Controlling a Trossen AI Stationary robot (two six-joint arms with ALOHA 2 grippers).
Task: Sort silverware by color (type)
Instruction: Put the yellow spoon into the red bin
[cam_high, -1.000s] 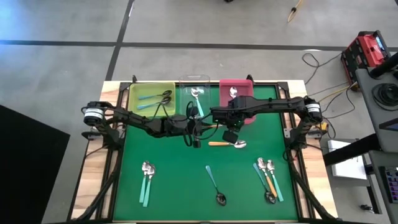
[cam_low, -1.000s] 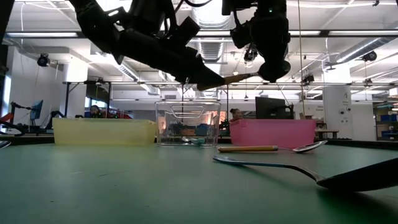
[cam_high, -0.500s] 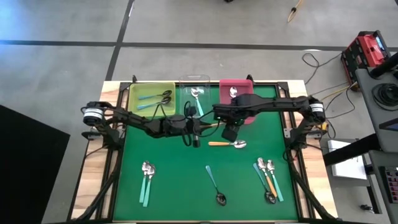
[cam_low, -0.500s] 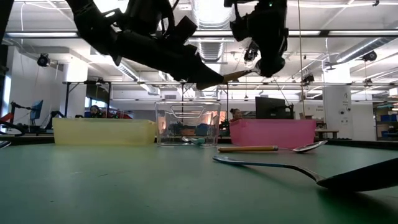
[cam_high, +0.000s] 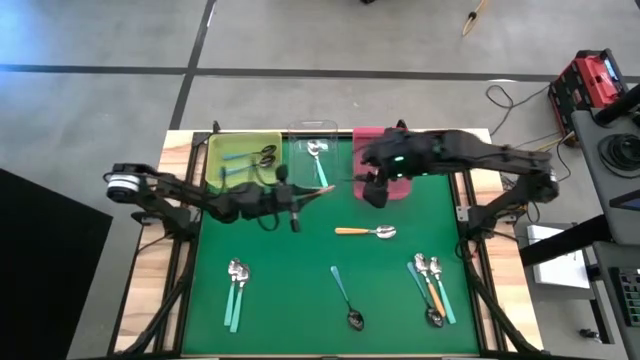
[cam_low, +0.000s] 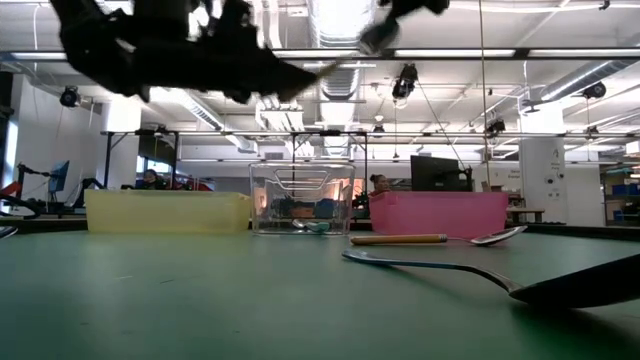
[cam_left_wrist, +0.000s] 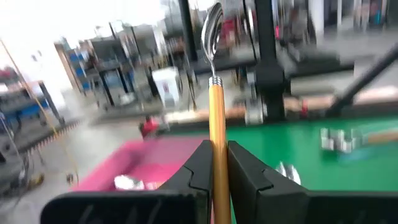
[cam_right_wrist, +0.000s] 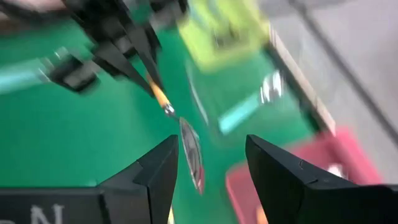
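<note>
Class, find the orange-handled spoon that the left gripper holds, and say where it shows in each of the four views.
High view: the spoon sticks out of the left gripper, near the clear bin.
Low view: a thin blurred streak at the top, above the bins.
Left wrist view: upright between the fingers, bowl up.
Right wrist view: its tip beyond the open right gripper.
Shared landmark: the pink bin.

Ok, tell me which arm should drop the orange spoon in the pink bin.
Left. The left gripper is shut on the orange-handled spoon, held in the air in front of the clear bin. The right gripper is open and empty above the pink bin.
</note>
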